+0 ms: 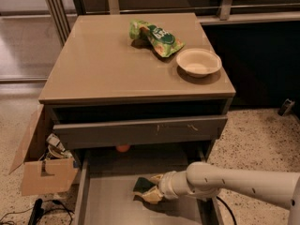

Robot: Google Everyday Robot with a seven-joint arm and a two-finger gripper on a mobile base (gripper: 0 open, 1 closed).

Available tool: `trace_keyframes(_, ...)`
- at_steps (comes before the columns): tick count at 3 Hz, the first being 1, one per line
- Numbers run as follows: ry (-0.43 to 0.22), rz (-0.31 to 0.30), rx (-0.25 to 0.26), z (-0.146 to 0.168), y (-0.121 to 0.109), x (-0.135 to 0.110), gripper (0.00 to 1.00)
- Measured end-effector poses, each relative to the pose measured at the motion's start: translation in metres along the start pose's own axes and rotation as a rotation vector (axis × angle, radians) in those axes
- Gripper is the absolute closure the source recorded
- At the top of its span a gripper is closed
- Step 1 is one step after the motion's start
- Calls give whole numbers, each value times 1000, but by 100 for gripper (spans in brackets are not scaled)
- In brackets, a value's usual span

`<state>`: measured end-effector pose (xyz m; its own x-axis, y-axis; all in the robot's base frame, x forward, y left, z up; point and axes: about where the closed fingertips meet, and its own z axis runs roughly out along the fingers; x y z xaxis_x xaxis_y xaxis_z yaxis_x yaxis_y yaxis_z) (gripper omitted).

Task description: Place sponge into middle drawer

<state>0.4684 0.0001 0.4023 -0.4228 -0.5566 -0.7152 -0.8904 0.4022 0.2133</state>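
Observation:
The sponge [142, 186], dark green over yellow foam, sits between my gripper's fingers low inside the pulled-out middle drawer [110, 203], close to its grey floor. My gripper [151, 188] reaches in from the right at the end of the white arm [234, 184] and is shut on the sponge. I cannot tell whether the sponge touches the floor; its shadow lies just under it.
Above, a grey drawer front [140, 131] with scratch marks stands slightly out. A green snack bag [157, 35] and a cream bowl [198, 62] lie on the cabinet top. A cardboard box [42, 172] stands at the left. A small orange object [123, 148] lies at the drawer's back.

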Motion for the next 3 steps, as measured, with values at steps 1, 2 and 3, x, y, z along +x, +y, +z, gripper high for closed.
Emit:
trace_keyframes(1,0,-1,1,0,0,0,75)
trace_keyframes(2,0,-1,1,0,0,0,43)
trace_keyframes(3,0,-1,1,0,0,0,19)
